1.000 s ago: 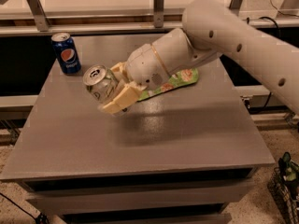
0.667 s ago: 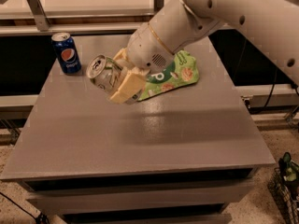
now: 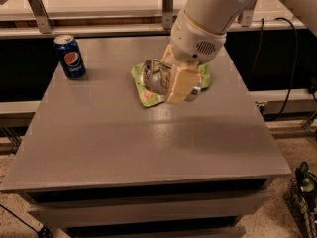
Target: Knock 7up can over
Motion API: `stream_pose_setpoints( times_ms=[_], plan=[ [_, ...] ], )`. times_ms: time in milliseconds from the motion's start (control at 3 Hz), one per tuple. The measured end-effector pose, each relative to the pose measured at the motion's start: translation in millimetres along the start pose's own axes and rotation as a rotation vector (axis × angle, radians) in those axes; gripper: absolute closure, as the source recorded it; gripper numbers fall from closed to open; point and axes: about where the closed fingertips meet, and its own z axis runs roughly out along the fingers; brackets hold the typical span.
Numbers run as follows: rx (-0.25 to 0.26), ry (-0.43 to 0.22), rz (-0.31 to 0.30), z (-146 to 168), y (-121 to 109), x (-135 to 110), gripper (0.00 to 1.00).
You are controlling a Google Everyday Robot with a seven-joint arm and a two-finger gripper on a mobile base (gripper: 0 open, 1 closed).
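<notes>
The 7up can (image 3: 154,78) is silver and lies tipped on its side, its pull-tab top facing left. My gripper (image 3: 172,75) is near the middle of the table's far half, and its cream fingers (image 3: 179,86) are closed around the can's body. Can and gripper sit over a green snack packet (image 3: 147,96); I cannot tell if the can rests on the packet or hangs just above it. The can's green lettering is mostly hidden by the fingers.
A dark blue Pepsi can (image 3: 70,57) stands upright at the far left of the grey table (image 3: 148,148). A metal rail runs behind the table. Cables hang at the right, and a wire basket (image 3: 303,202) stands on the floor at the lower right.
The arm has swung right with the can in the gripper, from the table's left part to over the green packet. The can has gone from tilted to lying sideways.
</notes>
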Motion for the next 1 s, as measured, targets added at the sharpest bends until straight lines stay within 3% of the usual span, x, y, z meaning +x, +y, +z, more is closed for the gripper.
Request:
stream_pose_setpoints(
  times_ms=[333,667,1000],
  plan=[
    [-0.025,0.17,0.039,-3.3,7.9,44.4,0.76],
    [-0.045,0.294,0.074,4.7,11.4,80.0,0.76],
    [-0.071,0.353,0.102,15.3,18.1,104.6,0.76]
  ],
)
